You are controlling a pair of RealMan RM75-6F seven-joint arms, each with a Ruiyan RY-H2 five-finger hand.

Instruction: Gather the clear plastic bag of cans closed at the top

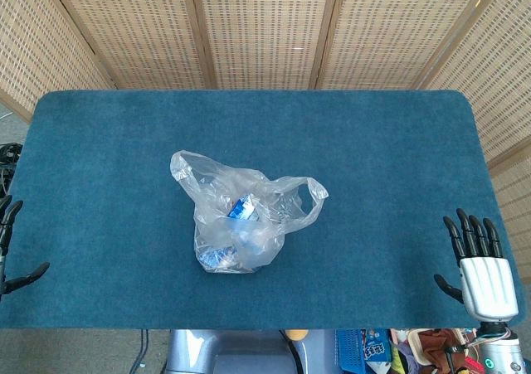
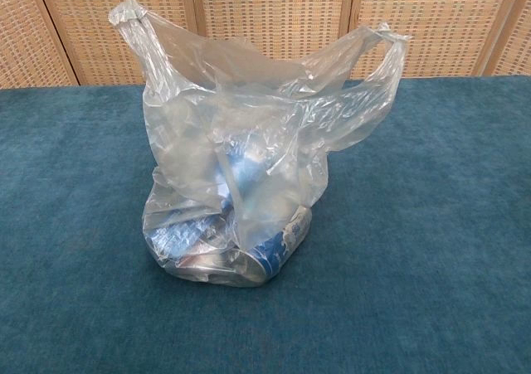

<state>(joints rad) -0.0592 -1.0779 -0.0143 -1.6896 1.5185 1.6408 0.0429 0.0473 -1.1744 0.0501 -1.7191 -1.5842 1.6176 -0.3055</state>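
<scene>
On the near-middle of the blue table (image 1: pixel 373 142) the clear plastic bag (image 1: pixel 241 216) sat slumped, its top loose and unfastened. From the chest view its two handle loops (image 2: pixel 133 17) stood up and apart, one to each side, with the crumpled film sagging between them. Inside lay blue-and-white cans (image 2: pixel 278 241), pooled at the bottom; how many there were I could not tell through the folds.

At the near right edge the right hand (image 1: pixel 481 266) rested with its fingers (image 1: pixel 473 231) straight, slightly spread, holding nothing and well apart from the bag. At the near left edge the left hand (image 1: pixel 12 250) was mostly cut off by the frame; only dark fingers showed, apart, touching nothing that I could see.

Behind the table stood woven wicker screens (image 1: pixel 265 26) in wooden frames.
</scene>
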